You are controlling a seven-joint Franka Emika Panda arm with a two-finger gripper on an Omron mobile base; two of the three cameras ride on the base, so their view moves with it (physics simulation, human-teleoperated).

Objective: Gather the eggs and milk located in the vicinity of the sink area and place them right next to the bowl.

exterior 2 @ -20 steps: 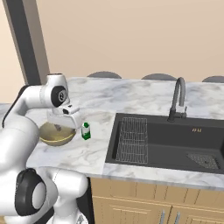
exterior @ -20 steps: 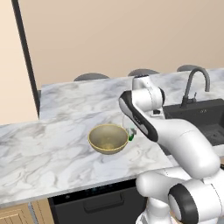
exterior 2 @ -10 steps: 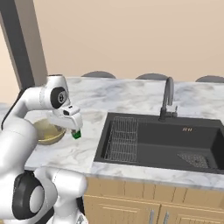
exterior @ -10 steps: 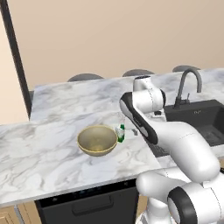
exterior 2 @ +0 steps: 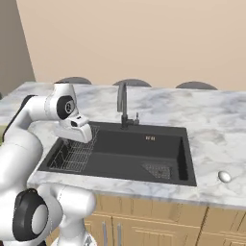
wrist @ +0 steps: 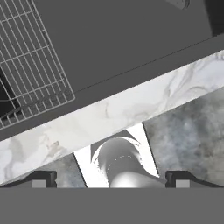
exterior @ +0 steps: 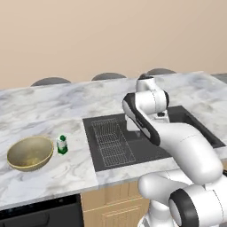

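- White and smooth, the egg point(exterior 2: 224, 176) lies on the marble counter point(exterior 2: 211, 120) to the right of the sink point(exterior 2: 129, 153), near the front edge and well apart from the arm. By its look it is light, hard-shelled and fragile, and will likely roll if nudged; I would close on it gently across its short middle, from above.
- The milk point(exterior: 62, 144), a small bottle with a green base and cap, stands upright just beside the bowl point(exterior: 30, 153), so that half of the task looks done. Its label is too small to read.
- The gripper point(wrist: 113, 179) hangs over the near rim of the sink, its two finger tips set wide apart with nothing between them; it holds nothing.
- The left base view gives the dull gold bowl and the bottle on the counter left of the sink.
- The right base view gives the egg, the faucet point(exterior 2: 123, 103) and the drain grate.
- The hand view looks straight down on the wire rack point(wrist: 30, 65) in the basin and the strip of marble at its edge.
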